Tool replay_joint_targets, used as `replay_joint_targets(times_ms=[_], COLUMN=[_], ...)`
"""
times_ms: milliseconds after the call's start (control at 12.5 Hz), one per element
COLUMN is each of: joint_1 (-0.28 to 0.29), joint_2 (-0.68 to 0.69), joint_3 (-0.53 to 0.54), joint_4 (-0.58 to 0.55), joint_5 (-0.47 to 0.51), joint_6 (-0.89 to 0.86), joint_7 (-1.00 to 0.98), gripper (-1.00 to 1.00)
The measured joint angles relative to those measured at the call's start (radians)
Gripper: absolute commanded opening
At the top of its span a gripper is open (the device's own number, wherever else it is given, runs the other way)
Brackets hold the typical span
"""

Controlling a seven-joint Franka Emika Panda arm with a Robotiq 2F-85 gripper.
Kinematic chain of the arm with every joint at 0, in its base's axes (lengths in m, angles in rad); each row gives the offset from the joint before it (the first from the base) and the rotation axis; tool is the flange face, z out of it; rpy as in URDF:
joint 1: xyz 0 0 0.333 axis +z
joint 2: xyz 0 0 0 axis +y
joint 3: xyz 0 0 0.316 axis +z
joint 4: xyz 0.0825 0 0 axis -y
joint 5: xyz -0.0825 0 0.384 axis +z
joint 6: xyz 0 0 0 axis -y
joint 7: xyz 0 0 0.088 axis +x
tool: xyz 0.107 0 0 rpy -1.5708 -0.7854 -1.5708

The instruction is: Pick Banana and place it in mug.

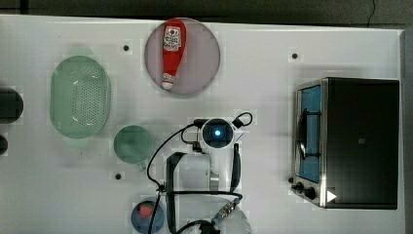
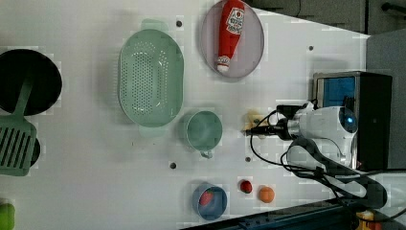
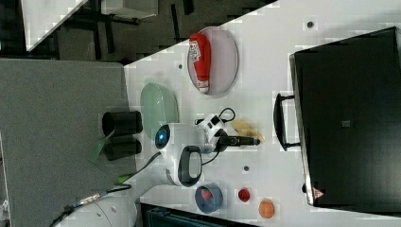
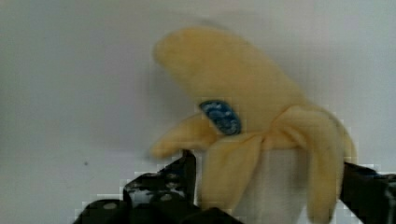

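Banana [image 4: 243,93] lies on the white table [image 2: 95,182], peel flaps spread and a blue sticker on its side. The gripper [image 4: 266,168] is low over it with its black fingers [image 4: 180,175] apart, one on each side of the peeled end and close against the flaps; whether they press on it I cannot tell. In the left view the banana [image 2: 252,120] sits to the left view's right of the mug [image 2: 204,130], near it but not touching, with bare table between them. The mug stands upright, its mouth open and its handle on the side toward the left view's bottom. Just beside the mug, toward the left view's upper left, is the colander [image 2: 151,76], its rim almost meeting the mug's. Below the mug in the left view is a blue bowl [image 2: 209,201] with a strawberry [image 2: 207,196] in it, and to the left view's right of that a small red fruit [image 2: 246,186] and an orange [image 2: 266,194]. Above the mug in the left view, well apart, a ketchup bottle [image 2: 230,33] lies on a grey plate [image 2: 253,52]. Farther to the left view's right of the mug, past the banana and the arm, stands the toaster oven [image 2: 373,120]. Farthest from the mug, at the left view's left edge, are a black pan [image 2: 43,76] and a green spatula [image 2: 16,139].
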Motion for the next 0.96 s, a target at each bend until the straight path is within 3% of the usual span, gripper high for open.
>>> replay_joint_targets(times_ms=[240,640,960], joint_1=[-0.009,-0.01,-0.005], joint_2=[-0.017,-0.087,-0.405], joint_3=[-0.003,-0.004,-0.016], joint_4=[0.018,0.023,0.049], joint_5=[0.02,0.0,0.009], joint_6=[0.01,-0.002,-0.395], joint_7=[-0.002,-0.002,-0.002], gripper=[-0.43,-0.46,-0.46])
